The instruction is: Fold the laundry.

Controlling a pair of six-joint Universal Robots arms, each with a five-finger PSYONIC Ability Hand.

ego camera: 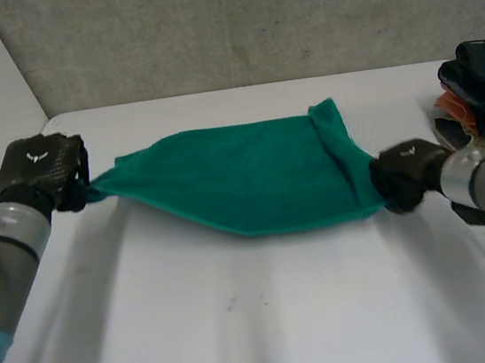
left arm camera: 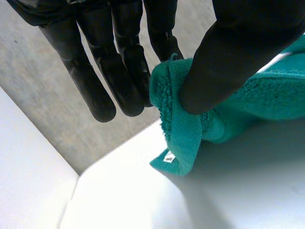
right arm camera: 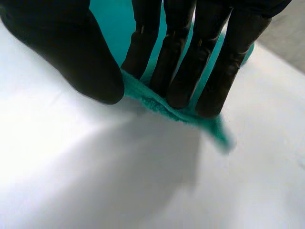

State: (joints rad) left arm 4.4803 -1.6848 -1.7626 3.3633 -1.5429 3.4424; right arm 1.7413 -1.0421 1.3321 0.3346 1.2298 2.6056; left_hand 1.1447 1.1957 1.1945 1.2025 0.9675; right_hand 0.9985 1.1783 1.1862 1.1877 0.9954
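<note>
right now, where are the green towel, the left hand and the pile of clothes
green towel (ego camera: 251, 176), head view, middle of the cloth
left hand (ego camera: 39, 165), head view, back of the hand
pile of clothes (ego camera: 478, 70), head view, dark top garment

Left hand (ego camera: 39, 168), right hand (ego camera: 405, 175) pinching cloth (ego camera: 251, 176), arms apart.
</note>
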